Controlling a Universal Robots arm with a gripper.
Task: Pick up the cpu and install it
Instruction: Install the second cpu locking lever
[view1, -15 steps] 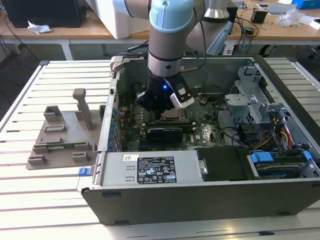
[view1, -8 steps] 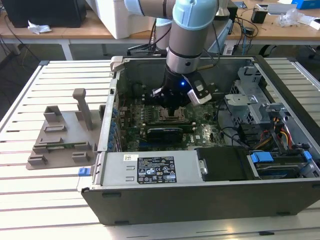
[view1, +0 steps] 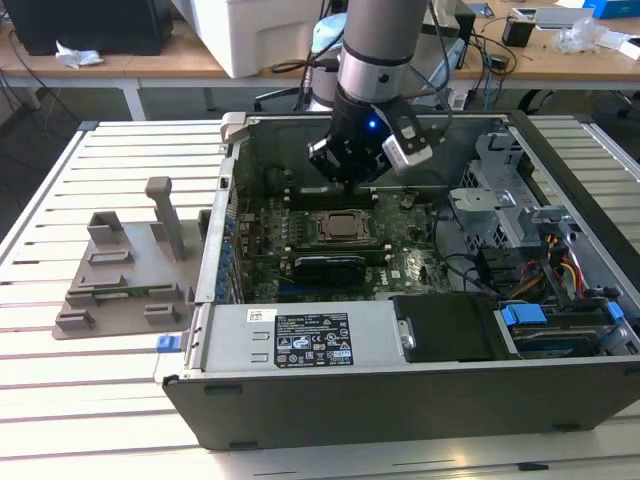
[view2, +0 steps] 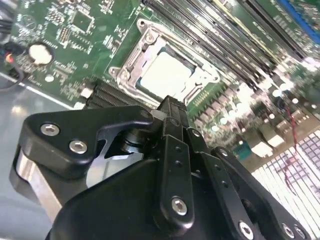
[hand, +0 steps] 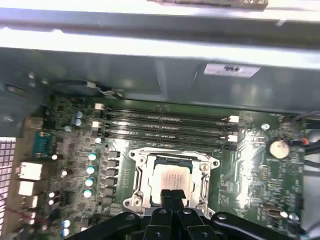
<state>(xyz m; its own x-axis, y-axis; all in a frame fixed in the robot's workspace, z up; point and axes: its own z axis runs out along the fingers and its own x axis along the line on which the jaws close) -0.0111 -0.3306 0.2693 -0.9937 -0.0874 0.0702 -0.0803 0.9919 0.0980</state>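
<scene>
The silvery square cpu (hand: 172, 179) lies flat in its socket (hand: 137, 186) inside the case (view1: 300, 395); the claw (hand: 172, 196) above is clenched, empty.

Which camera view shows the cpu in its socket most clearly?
The first wrist view: the cpu lies flat inside the socket frame, seen almost from straight above. The second wrist view shows the cpu at a slant, pale with glare. The exterior view shows the cpu small, below the gripper.

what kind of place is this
Likely a robotics lab or electronics workshop: an open computer case lies on a slatted table under the robot arm, with cluttered wooden desks behind.
</scene>
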